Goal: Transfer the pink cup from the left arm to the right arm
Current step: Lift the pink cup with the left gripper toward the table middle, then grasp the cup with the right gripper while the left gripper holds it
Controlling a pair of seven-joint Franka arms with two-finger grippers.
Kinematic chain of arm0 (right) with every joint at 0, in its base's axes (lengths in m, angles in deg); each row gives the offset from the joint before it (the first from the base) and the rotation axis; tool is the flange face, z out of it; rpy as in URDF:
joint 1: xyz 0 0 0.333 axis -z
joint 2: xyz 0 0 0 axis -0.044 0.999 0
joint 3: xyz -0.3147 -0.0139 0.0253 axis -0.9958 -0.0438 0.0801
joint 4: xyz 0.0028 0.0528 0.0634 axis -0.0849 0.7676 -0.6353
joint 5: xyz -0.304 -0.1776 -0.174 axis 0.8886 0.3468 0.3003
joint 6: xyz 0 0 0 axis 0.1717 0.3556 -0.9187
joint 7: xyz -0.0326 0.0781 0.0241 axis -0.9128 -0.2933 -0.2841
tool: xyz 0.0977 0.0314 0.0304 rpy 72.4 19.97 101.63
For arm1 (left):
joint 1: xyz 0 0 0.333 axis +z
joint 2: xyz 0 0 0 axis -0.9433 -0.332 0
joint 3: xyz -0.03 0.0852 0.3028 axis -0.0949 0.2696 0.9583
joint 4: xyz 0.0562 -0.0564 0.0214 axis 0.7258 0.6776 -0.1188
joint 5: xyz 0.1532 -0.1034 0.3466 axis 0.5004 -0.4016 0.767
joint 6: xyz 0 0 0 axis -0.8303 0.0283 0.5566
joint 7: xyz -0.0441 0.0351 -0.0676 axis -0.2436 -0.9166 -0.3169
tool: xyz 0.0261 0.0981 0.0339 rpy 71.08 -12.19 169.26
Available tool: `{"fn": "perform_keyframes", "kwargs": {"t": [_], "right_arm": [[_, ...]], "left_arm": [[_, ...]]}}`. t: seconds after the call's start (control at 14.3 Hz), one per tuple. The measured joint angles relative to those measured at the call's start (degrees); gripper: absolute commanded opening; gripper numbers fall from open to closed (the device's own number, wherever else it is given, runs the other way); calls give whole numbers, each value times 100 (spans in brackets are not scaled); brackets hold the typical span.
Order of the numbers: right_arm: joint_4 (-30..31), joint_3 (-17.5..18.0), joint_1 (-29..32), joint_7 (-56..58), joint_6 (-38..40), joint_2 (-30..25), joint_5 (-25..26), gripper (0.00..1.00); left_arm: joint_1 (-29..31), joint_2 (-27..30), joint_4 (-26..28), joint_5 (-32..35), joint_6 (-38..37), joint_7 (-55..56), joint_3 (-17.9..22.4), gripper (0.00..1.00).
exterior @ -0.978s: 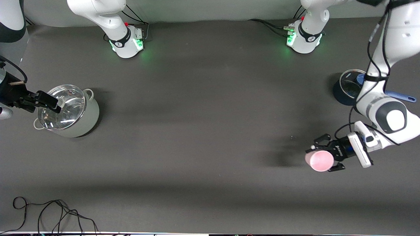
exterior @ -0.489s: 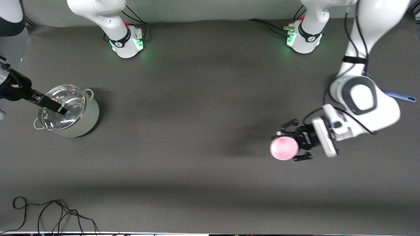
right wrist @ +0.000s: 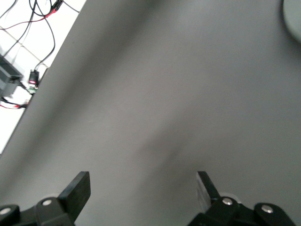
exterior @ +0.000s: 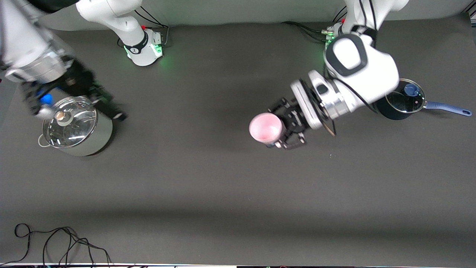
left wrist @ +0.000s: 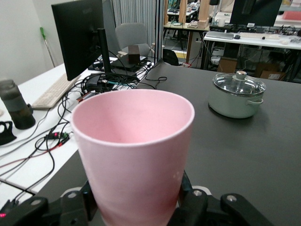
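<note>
The pink cup (exterior: 264, 128) is a small pale-pink tumbler held in the air over the middle of the table, its open mouth tipped toward the right arm's end. My left gripper (exterior: 278, 128) is shut on its lower body. In the left wrist view the cup (left wrist: 134, 141) fills the middle, with the left gripper (left wrist: 136, 205) clamped on its base from both sides. My right gripper (exterior: 108, 106) hangs over the table beside the lidded pot, blurred by motion. In the right wrist view the right gripper (right wrist: 141, 183) is open and empty, with only bare table between the fingers.
A pale-green pot with a glass lid (exterior: 74, 126) stands at the right arm's end; it also shows in the left wrist view (left wrist: 237, 94). A dark blue saucepan with a long handle (exterior: 403, 98) stands at the left arm's end. A loose black cable (exterior: 55, 242) lies near the front edge.
The left arm has swung the pink cup from the left arm's end toward the middle of the table. The right gripper has moved off the pot lid toward the middle, its wrist now in view.
</note>
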Motion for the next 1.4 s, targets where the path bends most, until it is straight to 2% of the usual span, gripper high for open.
{"fn": "perform_keyframes", "kwargs": {"t": [0.21,0.35,0.7,0.98,1.4], "right_arm": [[-571,3,-548,-1220,-37,347,0,100],[-943,4,-849,-1938,-40,589,0,100],[-1579,4,-1536,-3043,-40,1101,0,100],[-1764,56,-1731,-3674,-44,1355,0,100],[-1836,85,-2032,-3841,-227,1600,0,100]], "left_arm": [[-731,142,129,-485,835,-1,-5,37],[-927,137,160,-609,1057,-2,-3,37],[-932,138,182,-1056,1066,-6,76,38],[-932,140,179,-1300,1066,-10,79,38],[-955,147,169,-1310,1066,-10,71,38]]}}
